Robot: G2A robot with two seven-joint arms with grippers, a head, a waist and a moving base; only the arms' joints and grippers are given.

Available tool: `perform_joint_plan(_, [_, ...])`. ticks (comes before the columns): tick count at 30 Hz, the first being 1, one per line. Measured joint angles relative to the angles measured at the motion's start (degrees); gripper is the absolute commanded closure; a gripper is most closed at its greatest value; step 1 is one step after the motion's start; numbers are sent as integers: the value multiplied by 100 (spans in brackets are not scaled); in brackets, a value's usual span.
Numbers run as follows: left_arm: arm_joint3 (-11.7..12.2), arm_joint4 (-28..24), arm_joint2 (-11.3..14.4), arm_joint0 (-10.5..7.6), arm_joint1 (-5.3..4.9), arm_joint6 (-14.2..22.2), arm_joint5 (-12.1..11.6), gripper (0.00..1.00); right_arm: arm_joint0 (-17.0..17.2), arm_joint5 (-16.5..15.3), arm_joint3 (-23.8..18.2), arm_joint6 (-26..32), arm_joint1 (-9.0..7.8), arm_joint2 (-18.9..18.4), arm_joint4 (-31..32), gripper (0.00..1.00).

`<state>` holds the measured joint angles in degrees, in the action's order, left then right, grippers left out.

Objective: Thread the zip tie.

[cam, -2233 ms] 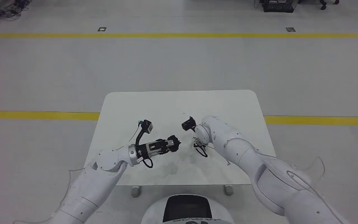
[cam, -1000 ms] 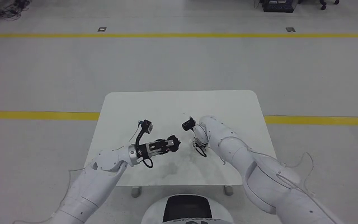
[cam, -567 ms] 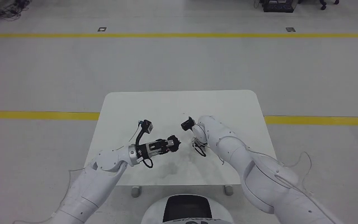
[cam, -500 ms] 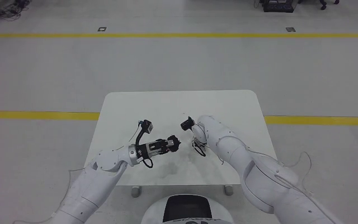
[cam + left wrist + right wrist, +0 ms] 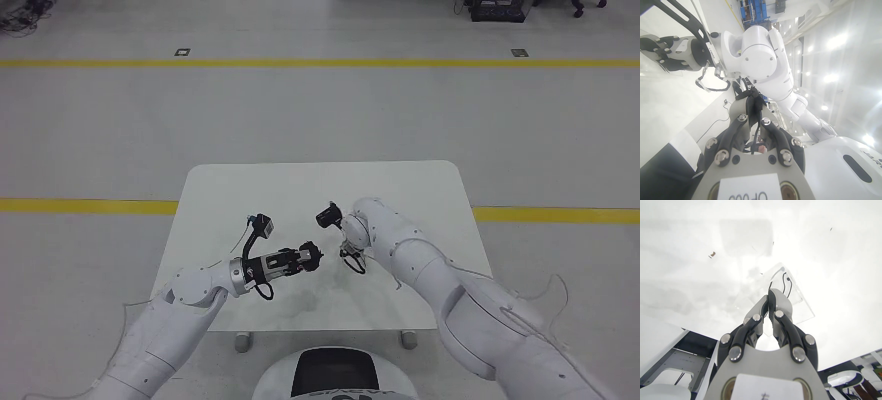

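White table (image 5: 220,190) below, both arms over its middle. Risk ahead: the black strip taken for the zip tie (image 5: 753,106) looks thin and limp. It could bend or slip on approach, and its end would miss the slot. It sits at the right gripper's fingertips, end poking just past them, the left gripper with a bulky black bundle near but apart. Right fingers (image 5: 779,298) pressed together; thin dark strand at their tips, grasp unclear.

The top camera looks down on the surface (image 5: 300,185), above which wrist cameras sit close behind the left end effector (image 5: 753,102) and right end effector (image 5: 768,298).
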<state>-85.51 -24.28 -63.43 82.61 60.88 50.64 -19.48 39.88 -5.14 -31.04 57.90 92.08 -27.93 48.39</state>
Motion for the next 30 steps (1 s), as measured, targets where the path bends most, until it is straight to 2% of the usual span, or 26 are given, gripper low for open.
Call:
perform_joint_plan(3, [0,0,0,0,0,0,0,100,67,10,-392,73,-183,-196,36,100])
perform_joint_plan(6, [0,0,0,0,0,0,0,100,223,-21,-947,138,-449,-510,87,100])
perform_joint_plan(9, [0,0,0,0,0,0,0,100,544,-49,-1740,244,-798,-964,206,100])
perform_joint_plan(13, [0,0,0,0,0,0,0,100,1353,-188,-3246,534,-1351,-1857,479,100])
perform_joint_plan(16, [0,0,0,0,0,0,0,100,2035,-384,-4330,729,-1663,-2514,608,100])
perform_joint_plan(18, [0,0,0,0,0,0,0,100,2350,-556,-4805,747,-1764,-2818,575,100])
perform_joint_plan(19, [0,0,0,0,0,0,0,100,2401,-583,-4911,745,-1775,-2872,565,100])
perform_joint_plan(30, [0,0,0,0,0,0,0,100,2356,-569,-4836,741,-1768,-2831,565,100])
